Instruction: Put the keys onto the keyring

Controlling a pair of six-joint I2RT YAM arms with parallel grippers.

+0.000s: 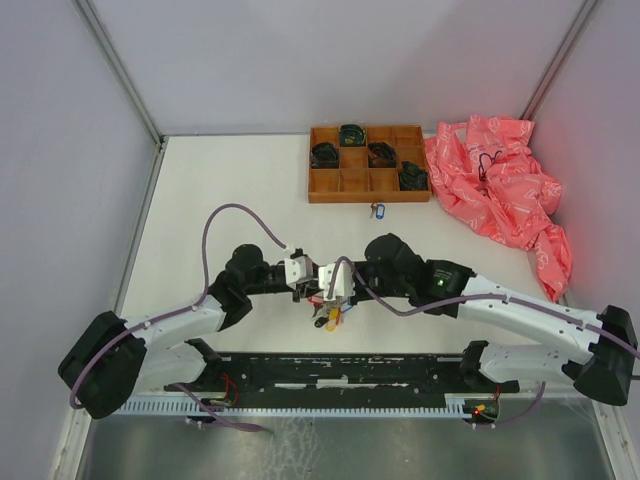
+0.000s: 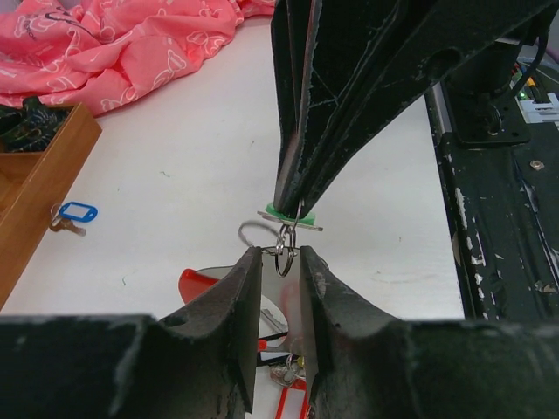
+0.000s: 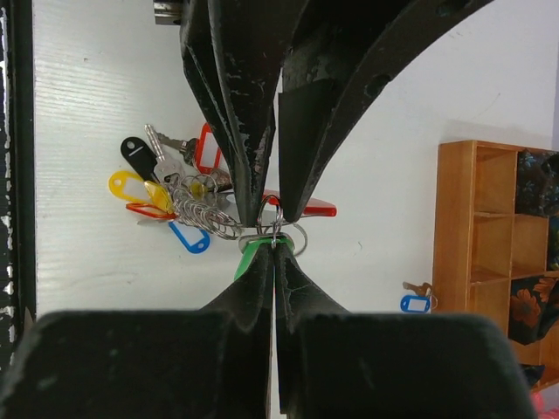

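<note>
**2 end effectors meet tip to tip over the keyring at the counter's near middle**

The white counter (image 1: 230,180) carries a crumpled pink sheet (image 1: 500,180) at the far right. Beside the sheet stands a wooden tray (image 1: 368,198) with dark coiled items (image 1: 352,134) in 4 compartments. The left end effector (image 2: 280,257) has its fingers narrowly parted with the keyring (image 2: 284,249) in the gap. Whether they clamp it cannot be told. The right end effector (image 3: 272,249) is pinched closed on a green-tagged key (image 3: 251,255), right at the ring. Its dark fingers block much of the left wrist view. A bunch of tagged keys (image 3: 170,196) and a red strap (image 3: 319,208) trail from the ring. A blue-tagged key (image 1: 377,210) lies apart, just in front of the tray.
</note>
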